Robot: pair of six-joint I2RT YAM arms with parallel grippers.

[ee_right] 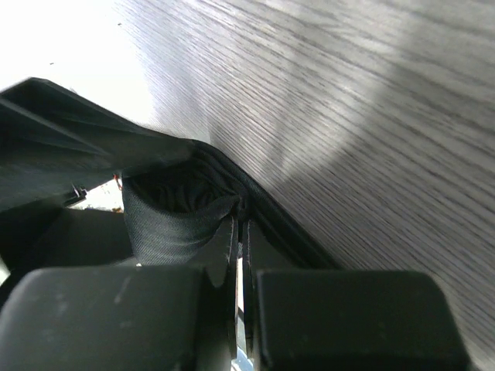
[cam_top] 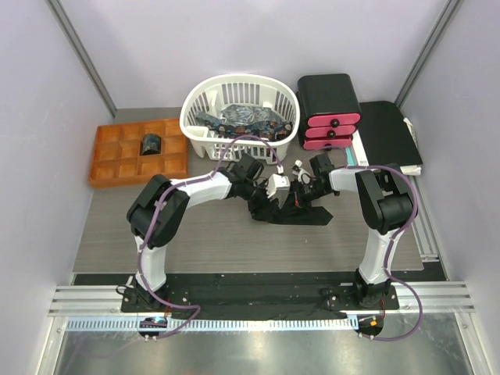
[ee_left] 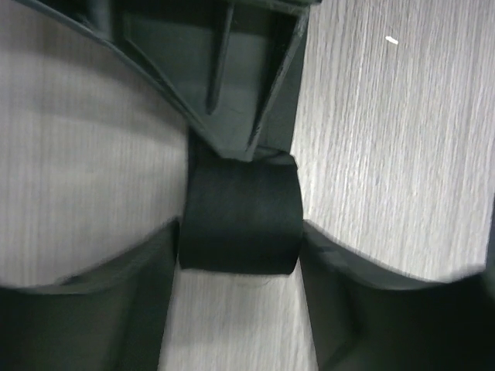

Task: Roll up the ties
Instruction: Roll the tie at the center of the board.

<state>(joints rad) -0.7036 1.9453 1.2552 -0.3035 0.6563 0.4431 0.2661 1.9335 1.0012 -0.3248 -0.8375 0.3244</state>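
One rolled tie (cam_top: pixel 150 144) is sitting in the orange tray (cam_top: pixel 109 168). The patterned ties (cam_top: pixel 242 119) are lying loose in the basket (cam_top: pixel 195 101). I'm working mid-roll on the black tie (ee_left: pixel 240 212) at table centre. Right gripper (ee_right: pixel 241 232) is clenching the coil's edge. Left gripper (ee_left: pixel 240 263) is straddling the coil; can't tell if it's squeezing. The loose tail is in view on the table, and the basket count is unclear.

Between the fingers (ee_left: pixel 100 325) of the left gripper (ee_left: pixel 240 232) we see the black tie (ee_left: pixel 240 201) as finely woven, matt cloth. The fingers themselves look like matt black moulded plastic, slightly scuffed. Beneath them the table (ee_left: pixel 387 154) has a smooth, grey wood-grain finish with a faint sheen.
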